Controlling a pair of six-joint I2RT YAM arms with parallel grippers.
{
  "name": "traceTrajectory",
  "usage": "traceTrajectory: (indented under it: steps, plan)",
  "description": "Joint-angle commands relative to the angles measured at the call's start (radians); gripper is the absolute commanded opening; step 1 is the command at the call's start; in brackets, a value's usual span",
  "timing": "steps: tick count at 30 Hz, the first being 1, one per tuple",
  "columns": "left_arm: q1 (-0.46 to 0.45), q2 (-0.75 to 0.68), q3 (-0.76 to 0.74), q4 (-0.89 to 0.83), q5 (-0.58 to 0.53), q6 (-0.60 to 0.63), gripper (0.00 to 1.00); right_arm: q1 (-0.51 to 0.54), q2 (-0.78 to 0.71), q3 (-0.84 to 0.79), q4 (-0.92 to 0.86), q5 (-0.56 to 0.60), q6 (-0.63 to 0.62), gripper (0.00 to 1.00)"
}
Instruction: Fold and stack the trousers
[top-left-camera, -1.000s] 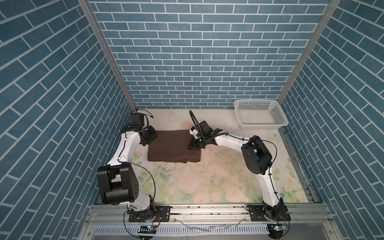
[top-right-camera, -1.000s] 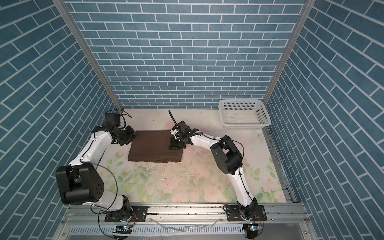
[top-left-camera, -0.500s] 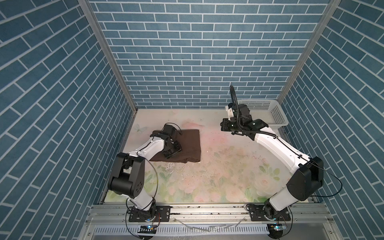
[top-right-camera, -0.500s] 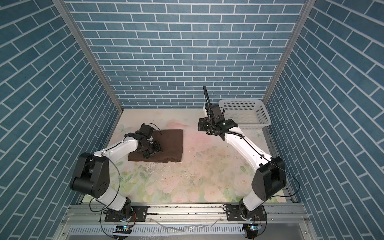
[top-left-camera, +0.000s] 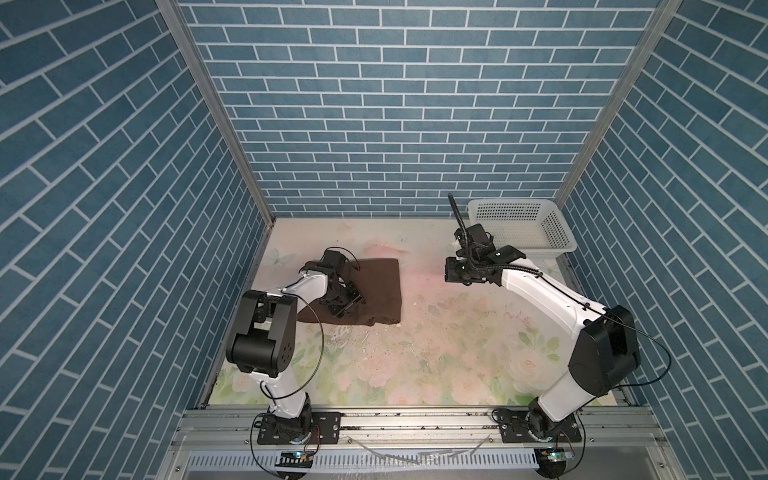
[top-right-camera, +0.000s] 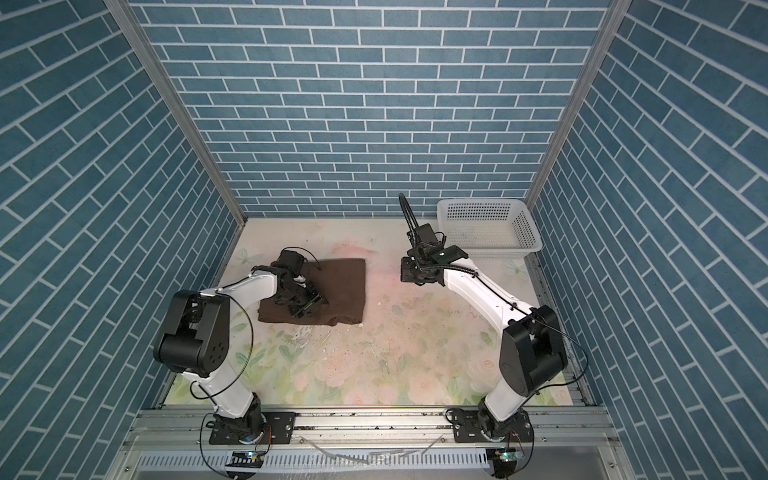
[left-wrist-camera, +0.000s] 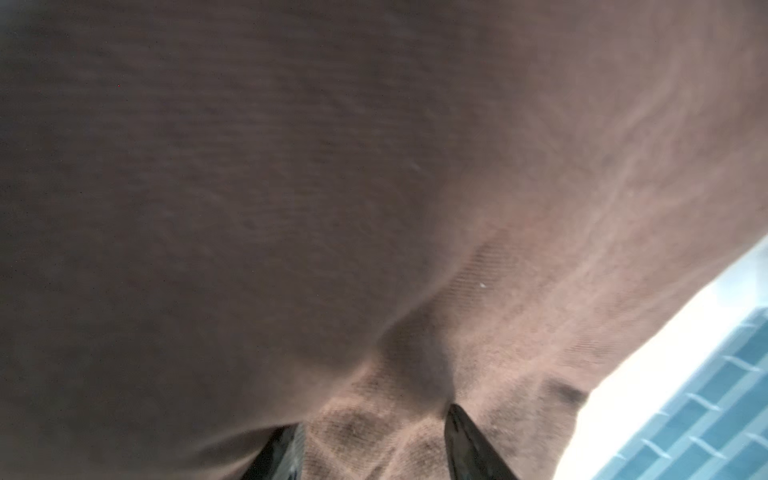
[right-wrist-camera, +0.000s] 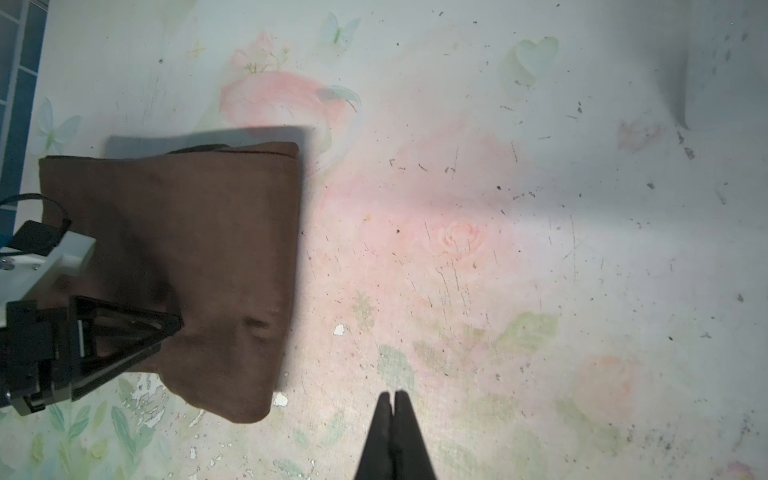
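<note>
Chocolate-brown trousers in a flat folded rectangle

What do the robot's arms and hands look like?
The left arm and the right arm are smooth white tubes joined by chunky black joints. Black cables loop beside them. The left hand and the right hand are black, each with two pointed fingers shaped like open triangles.
</note>
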Motion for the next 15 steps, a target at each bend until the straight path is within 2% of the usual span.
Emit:
traceTrajectory:
  steps: [1,9,15]
  plan:
    - [0.124,0.118,-0.029,0.150,-0.132,0.010,0.55,-0.006,0.015,0.017,-0.050,0.034,-0.002,0.00]
    - [0.252,0.211,0.118,0.160,-0.140,0.000,0.54,-0.012,0.010,0.032,-0.104,0.066,-0.008,0.00]
    - [0.284,0.265,0.229,0.177,-0.163,-0.023,0.55,-0.013,-0.022,0.005,-0.126,0.099,-0.014,0.00]
